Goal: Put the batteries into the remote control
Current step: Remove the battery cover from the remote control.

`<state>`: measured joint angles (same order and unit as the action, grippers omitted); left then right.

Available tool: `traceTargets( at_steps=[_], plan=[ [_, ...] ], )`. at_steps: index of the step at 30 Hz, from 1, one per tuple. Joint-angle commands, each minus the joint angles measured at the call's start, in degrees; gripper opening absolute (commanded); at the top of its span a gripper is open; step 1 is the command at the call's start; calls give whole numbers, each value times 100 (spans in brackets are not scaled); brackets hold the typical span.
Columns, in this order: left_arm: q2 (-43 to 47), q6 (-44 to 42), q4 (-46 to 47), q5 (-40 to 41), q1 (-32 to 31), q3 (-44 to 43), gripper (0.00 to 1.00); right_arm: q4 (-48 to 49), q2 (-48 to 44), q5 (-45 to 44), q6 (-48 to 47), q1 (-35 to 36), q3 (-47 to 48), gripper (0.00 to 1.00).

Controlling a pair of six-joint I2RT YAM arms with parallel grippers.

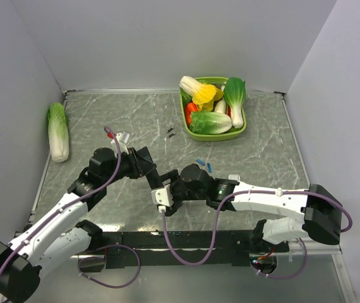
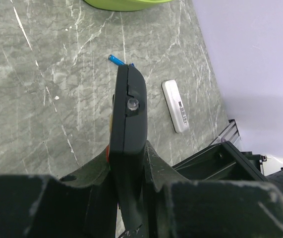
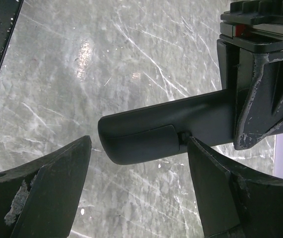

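Tabletop (image 1: 123,120): four batteries (image 1: 200,160), one remote control (image 2: 129,114)

The tabletop (image 1: 129,120) before me was a grey-green marbled slab run through with thin white veins. Plain pale walls closed it in on three sides: the back wall (image 1: 167,38), the left wall (image 1: 9,76) and the right wall (image 1: 343,82), all of a faint lilac-grey. A silvery metal rail (image 1: 296,148) edged the slab where it met the walls. The light was soft and even, leaving a whitish sheen (image 3: 84,54) on the stone and a dim shadow (image 2: 260,109) on the right wall.
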<state>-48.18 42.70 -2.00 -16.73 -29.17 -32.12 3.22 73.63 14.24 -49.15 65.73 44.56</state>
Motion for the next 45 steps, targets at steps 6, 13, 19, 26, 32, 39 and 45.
traceTargets(
  at_steps=[6, 13, 19, 26, 32, 39, 45],
  plan=[
    [-95, 186, 587, -392, -1, -251, 1, -182, 126, 474, -69, 36, 247, 84],
    [-68, 239, 674, -392, -1, -225, 1, -235, 240, 641, -25, 36, 317, 83],
    [-51, 283, 719, -401, -1, -189, 1, -287, 327, 730, 19, 45, 369, 82],
    [98, 213, 639, -331, 8, -207, 1, -953, 688, 590, -25, 36, 580, 79],
    [99, 230, 709, -436, 51, -199, 1, -1569, 1171, 597, -16, 18, 853, 74],
    [134, 213, 789, -428, 69, -163, 1, -1983, 1558, 975, -16, 10, 1072, 64],
    [213, 37, 596, -217, 69, -198, 1, -2291, 1690, 1142, -51, 27, 1231, 51]
  ],
)
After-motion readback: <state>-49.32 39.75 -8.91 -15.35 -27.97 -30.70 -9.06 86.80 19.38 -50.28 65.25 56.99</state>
